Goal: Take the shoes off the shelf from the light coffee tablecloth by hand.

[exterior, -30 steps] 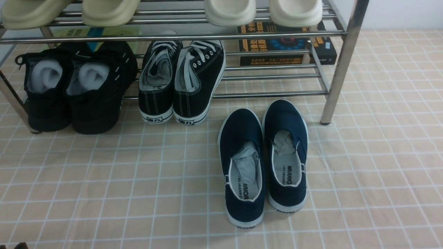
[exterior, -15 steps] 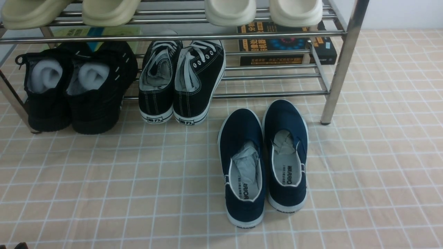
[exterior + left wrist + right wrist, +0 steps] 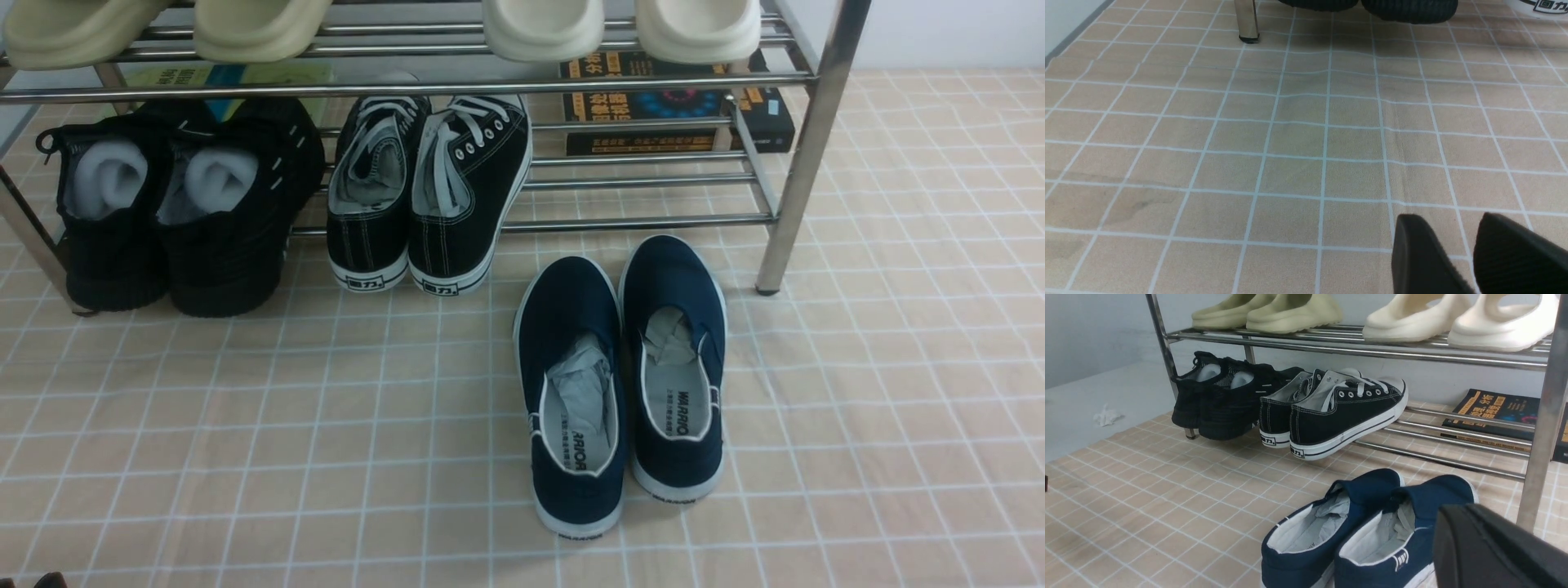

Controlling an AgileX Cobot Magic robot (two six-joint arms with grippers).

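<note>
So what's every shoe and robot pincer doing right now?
navy slip-on shoes: off the rack, side by side on the checked tablecloth, paper-stuffed
black lace-up sneakers: on the chrome shoe rack, heels overhanging
all-black shoes: on the rack's bottom shelf
cream slides: top shelf
left pincer: slightly open, empty
right pincer: holding nothing, jaws unclear

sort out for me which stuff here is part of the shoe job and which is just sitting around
Job: navy slip-on shoes, chrome shelf, beige grid tablecloth.
Lying about: black lace-up sneakers, all-black shoes, cream slippers, books.
</note>
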